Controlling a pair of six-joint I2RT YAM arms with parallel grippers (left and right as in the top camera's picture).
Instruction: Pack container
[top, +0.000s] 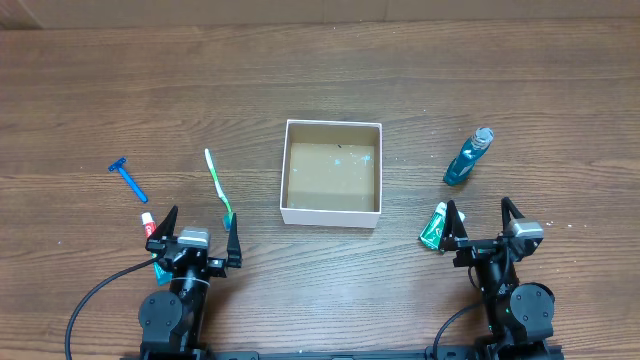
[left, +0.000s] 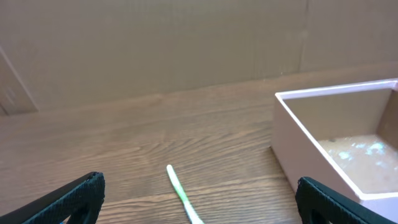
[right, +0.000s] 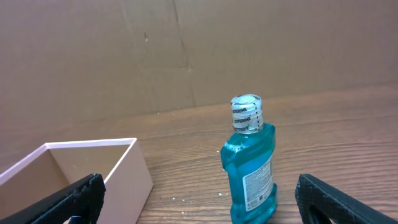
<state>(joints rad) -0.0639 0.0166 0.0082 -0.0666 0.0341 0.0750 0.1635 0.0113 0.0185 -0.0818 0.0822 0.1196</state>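
The container (top: 290, 170) is a white-walled square box with a brown inside, at the table's middle; nothing lies in it. It also shows in the left wrist view (left: 292, 149) and the right wrist view (right: 134, 171). A green and white toothbrush (top: 217, 186) lies left of it, and shows in the left wrist view (left: 180, 190). A blue mouthwash bottle (top: 468, 157) stands upright to the right, also in the right wrist view (right: 250, 165). My left gripper (top: 196, 238) is open and empty near the toothbrush's end. My right gripper (top: 483, 228) is open and empty below the bottle.
A blue razor (top: 128, 178) lies at the far left. A small toothpaste tube (top: 149, 226) lies by my left gripper. A green tube (top: 434, 228) lies by my right gripper. A cardboard wall (right: 199, 50) stands behind the table.
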